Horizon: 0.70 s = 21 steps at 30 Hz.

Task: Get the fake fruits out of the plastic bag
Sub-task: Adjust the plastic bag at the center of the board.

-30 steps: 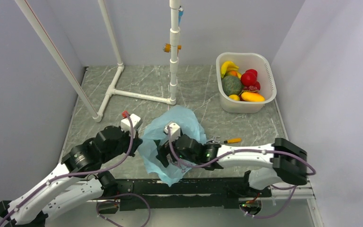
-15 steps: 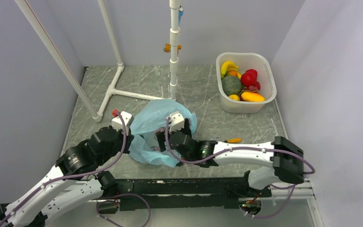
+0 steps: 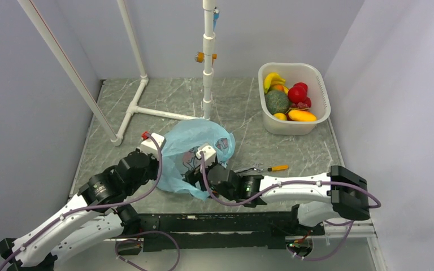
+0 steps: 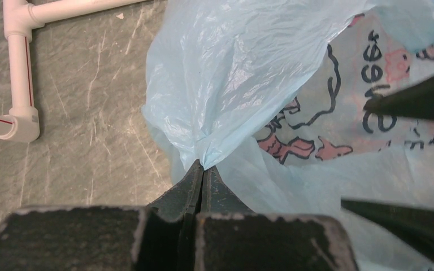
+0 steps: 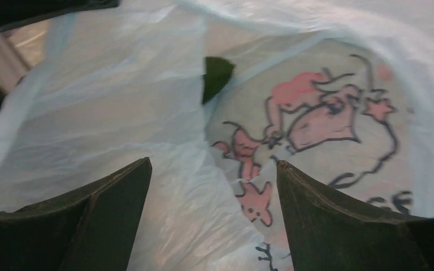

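The light-blue plastic bag (image 3: 195, 141) with its pink cartoon print lies puffed up between both grippers. My left gripper (image 3: 161, 161) is shut on a bunched fold of the bag's edge (image 4: 203, 161). My right gripper (image 3: 194, 171) is open, its jaws wide apart inside the bag's folds (image 5: 213, 165), holding nothing. A dark green piece (image 5: 217, 76) shows behind a fold; I cannot tell what it is. No fruit shows inside the bag. A banana (image 3: 272, 79), red fruit (image 3: 297, 93) and mango (image 3: 301, 115) lie in the white tub (image 3: 321, 93).
The tub stands at the back right and also holds a dark green melon (image 3: 277, 101). An orange-handled tool (image 3: 271, 167) lies on the table right of the bag. A white pipe frame (image 3: 164, 113) with an upright pole (image 3: 208, 68) stands behind the bag.
The bag, lying spread toward the near edge a second ago, is now pulled back and left and puffed up. Both grippers moved with it; the right one has risen slightly.
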Tool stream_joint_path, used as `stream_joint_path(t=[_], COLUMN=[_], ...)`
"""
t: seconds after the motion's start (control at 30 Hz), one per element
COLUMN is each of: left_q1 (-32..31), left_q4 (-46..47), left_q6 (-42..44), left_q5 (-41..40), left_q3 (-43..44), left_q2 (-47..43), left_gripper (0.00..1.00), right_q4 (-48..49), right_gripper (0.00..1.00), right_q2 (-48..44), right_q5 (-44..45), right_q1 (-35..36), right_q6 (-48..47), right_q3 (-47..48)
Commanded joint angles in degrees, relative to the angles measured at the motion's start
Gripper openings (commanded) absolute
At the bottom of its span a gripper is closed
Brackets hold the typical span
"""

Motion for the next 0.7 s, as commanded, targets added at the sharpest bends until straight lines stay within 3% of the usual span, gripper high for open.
stream_joint_path(t=[0.0, 0.23, 0.43, 0.67], left_q1=[-0.3, -0.9, -1.3, -1.5], left_q4=[4.2, 1.0, 3.3, 5.1], left_q6=[1.9, 1.3, 1.6, 2.3], left_q5=[1.7, 3.1, 4.0, 3.5], left_q3=[0.4, 3.2, 1.5, 0.3], left_q2=[1.9, 8.7, 1.8, -4.2], left_gripper=[0.00, 0.00, 0.00, 0.00], right_q4=[7.9, 13.9, 23.6, 26.0], right_gripper=[0.81, 0.72, 0.65, 0.60], right_q2=[-3.2, -4.6, 4.6, 10.1], right_q5=[-9.9, -11.7, -2.7, -7.7], right_q1=[0.7, 0.7, -0.4, -6.1], right_q6=[2.5, 8.3, 6.7, 4.6], right_q3=[-1.3, -7.1, -8.6, -5.6])
